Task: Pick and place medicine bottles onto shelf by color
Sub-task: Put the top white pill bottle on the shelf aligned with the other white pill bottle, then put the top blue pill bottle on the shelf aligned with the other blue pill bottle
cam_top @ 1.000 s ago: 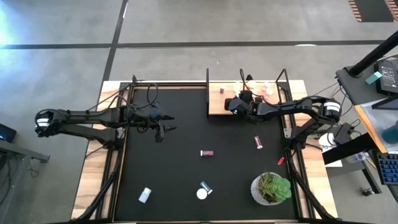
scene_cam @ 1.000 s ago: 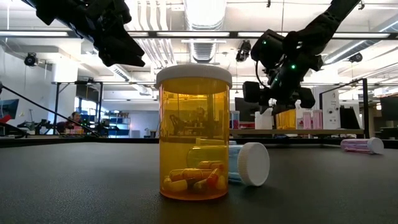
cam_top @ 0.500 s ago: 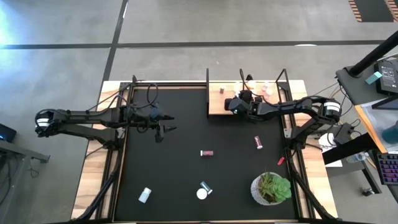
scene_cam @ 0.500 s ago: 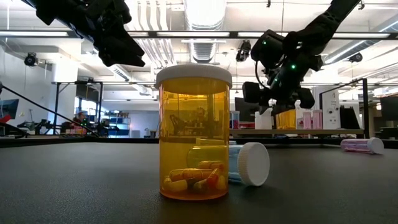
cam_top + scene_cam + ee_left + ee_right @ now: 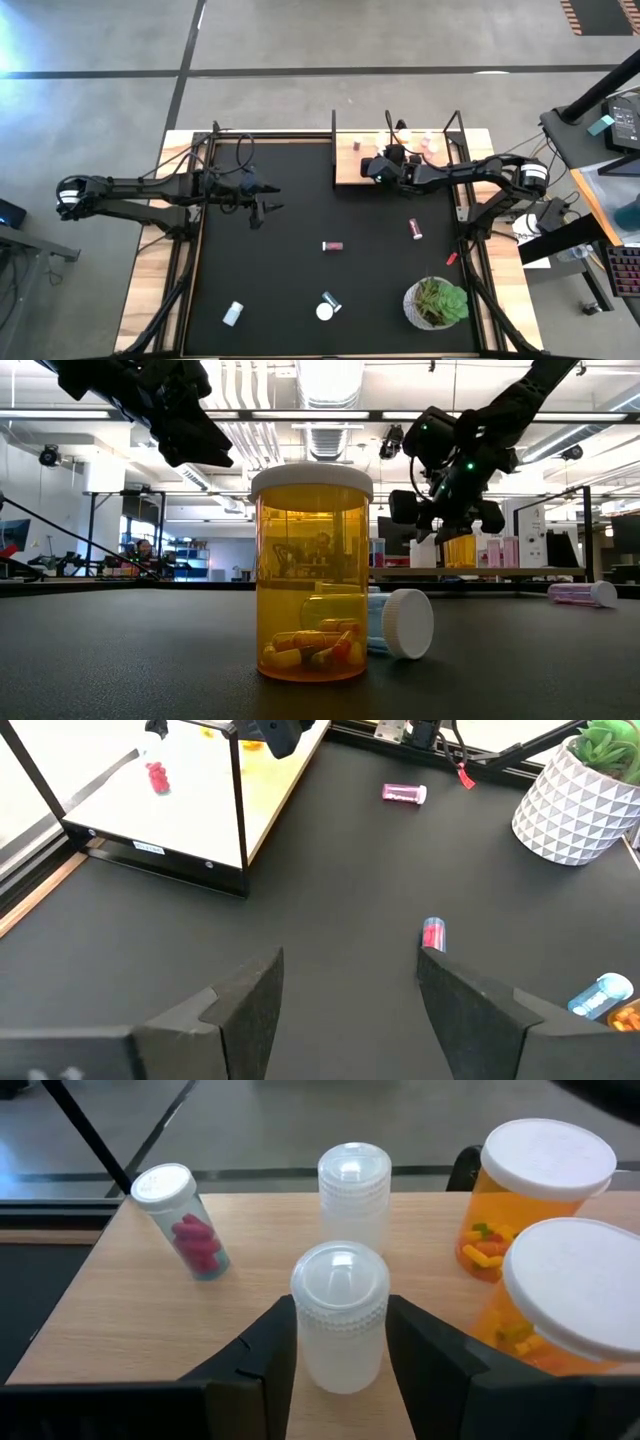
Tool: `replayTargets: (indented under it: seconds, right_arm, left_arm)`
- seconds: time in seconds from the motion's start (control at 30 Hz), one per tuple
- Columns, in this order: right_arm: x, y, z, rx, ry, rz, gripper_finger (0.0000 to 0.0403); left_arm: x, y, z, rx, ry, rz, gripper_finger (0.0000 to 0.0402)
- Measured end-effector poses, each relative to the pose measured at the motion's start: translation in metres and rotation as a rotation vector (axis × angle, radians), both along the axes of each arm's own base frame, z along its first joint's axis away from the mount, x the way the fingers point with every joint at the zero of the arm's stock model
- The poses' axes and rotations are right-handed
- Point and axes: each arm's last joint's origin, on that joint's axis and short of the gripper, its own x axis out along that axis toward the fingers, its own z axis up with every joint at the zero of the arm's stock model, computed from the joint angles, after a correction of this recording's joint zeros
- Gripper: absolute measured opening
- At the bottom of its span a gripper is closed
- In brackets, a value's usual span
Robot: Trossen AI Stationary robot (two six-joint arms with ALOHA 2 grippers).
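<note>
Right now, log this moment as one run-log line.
right pincer: around clear bottle on shelf | left pincer: open, above mat | loose bottles: on mat

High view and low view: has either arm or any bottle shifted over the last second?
Almost nothing changed. The right end effector stays over the shelf, its fingers either side of a clear white-capped bottle standing there; in the low view it kept the same place. The left end effector still hovers open above the mat. No bottle moved.
</note>
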Motion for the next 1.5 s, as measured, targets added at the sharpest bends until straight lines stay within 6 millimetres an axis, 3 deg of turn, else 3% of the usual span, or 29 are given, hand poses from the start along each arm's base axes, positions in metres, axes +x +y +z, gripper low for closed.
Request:
replayTargets:
  seconds: [0.13, 0.6, 0.9, 1.07, 1.2, 1.5]
  right_arm:
    - [0.000, 0.000, 0.000, 0.000, 0.000, 0.000, 0.0137]
    - [0.000, 0.001, 0.002, 0.007, -0.012, 0.010, 0.0216]
    - [-0.007, 0.008, 0.034, -0.008, -0.105, 0.083, 0.0238]
    - [-0.014, 0.021, 0.061, -0.057, -0.156, 0.157, 0.0237]
    - [-0.014, 0.040, 0.074, -0.038, -0.181, 0.321, 0.0238]
    - [-0.003, 0.093, 0.075, 0.088, -0.188, 0.739, 0.0237]
  left_arm:
    - [0.000, 0.000, 0.000, 0.000, 0.000, 0.000, 0.0215]
    - [0.000, 0.000, 0.000, 0.000, 0.000, 0.000, 0.0215]
    - [0.000, 0.000, 0.000, -0.002, 0.000, 0.001, 0.0215]
    - [0.000, 0.000, 0.000, -0.003, 0.000, 0.002, 0.0215]
    - [0.000, 0.000, 0.000, -0.003, 0.000, 0.002, 0.0215]
    - [0.000, 0.000, 0.000, -0.054, -0.009, 0.027, 0.0215]
